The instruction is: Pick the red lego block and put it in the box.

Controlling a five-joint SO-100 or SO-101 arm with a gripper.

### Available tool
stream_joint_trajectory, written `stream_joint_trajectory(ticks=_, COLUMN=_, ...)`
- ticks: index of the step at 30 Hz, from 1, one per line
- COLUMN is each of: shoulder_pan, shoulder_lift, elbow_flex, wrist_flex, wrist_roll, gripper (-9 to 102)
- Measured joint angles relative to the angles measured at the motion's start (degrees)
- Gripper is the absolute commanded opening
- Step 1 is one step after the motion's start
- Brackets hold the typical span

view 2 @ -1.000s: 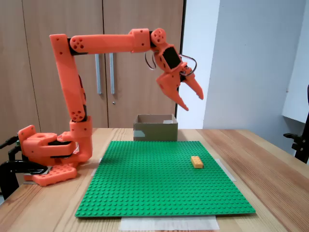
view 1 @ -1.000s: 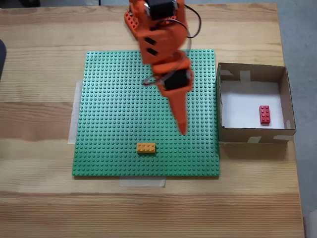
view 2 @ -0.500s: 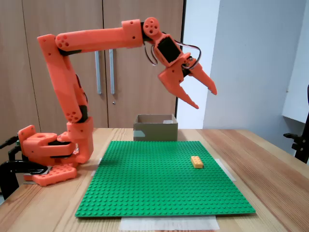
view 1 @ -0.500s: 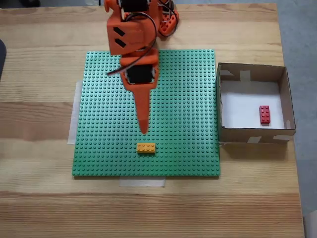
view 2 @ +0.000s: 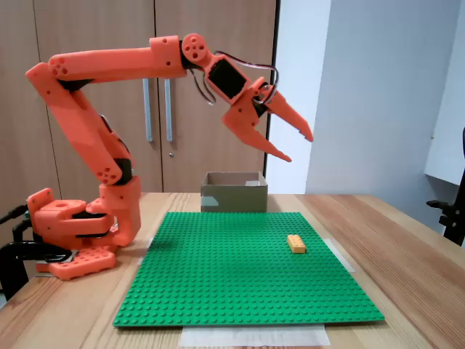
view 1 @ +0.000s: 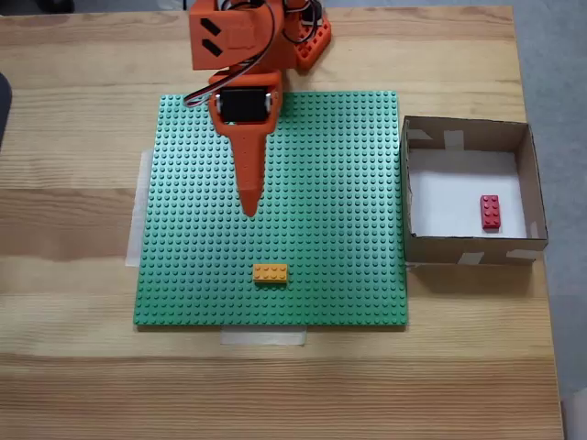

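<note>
Red lego block (view 1: 491,212) lies in the box (view 1: 468,254), well apart from the tool (view 2: 298,147).

It looks like an office or lab room: a pale wooden table (view 2: 407,247), tall wooden cupboards (view 2: 156,94) with metal handles at 12 o'clock, plain white walls (view 2: 378,94).

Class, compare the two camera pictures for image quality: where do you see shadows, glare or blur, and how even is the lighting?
In the top-down fixed view, lighting is soft and even; the box casts a faint shadow on the table below it, and the red lego block looks slightly soft. In the side fixed view, the gripper is sharp against a bright wall, with mild sheen on the green baseplate.
</note>
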State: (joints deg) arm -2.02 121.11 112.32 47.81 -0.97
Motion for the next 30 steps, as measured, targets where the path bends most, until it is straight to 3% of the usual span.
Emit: stream_joint_trajectory(ticks=30, shoulder_pan=1.2, shoulder_lift=26.0, elbow_flex=28.6, wrist_flex=-3.1, wrist_roll=-0.5, gripper=-1)
